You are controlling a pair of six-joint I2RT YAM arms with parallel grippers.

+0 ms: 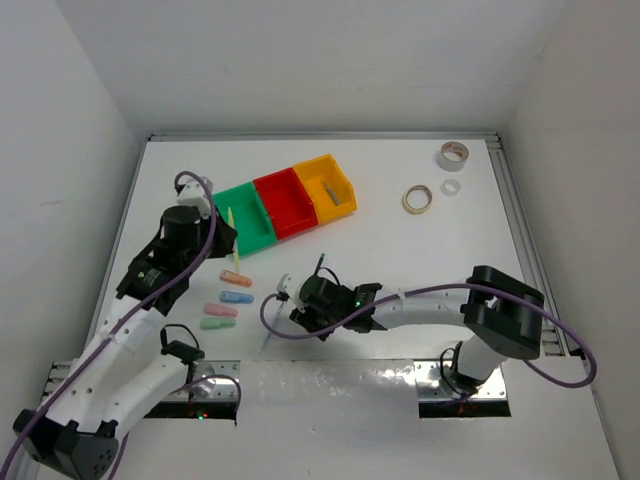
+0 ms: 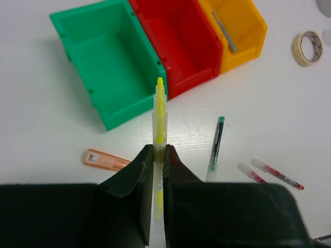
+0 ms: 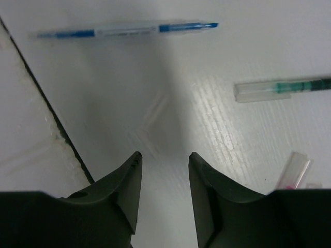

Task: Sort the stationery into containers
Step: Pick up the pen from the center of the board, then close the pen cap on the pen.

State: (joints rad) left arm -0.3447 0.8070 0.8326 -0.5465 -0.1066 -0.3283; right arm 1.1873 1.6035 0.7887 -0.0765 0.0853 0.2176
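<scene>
Two arms reach out over the desk point(image 1: 400, 250). Your left arm stretches up the left side of the top view, and the left pincer point(image 2: 159, 152) is clamped tight on the yellow pen point(image 2: 160, 111). The pen's tip points at the near wall of the green bin point(image 2: 111, 67), at the left end of the bin row. Your right arm bends leftward across the lower middle. The right pincer point(image 3: 164, 156) stands partly open above the desk, holding nothing, with the blue pen point(image 3: 129, 30) lying along the top of its wrist view.
</scene>
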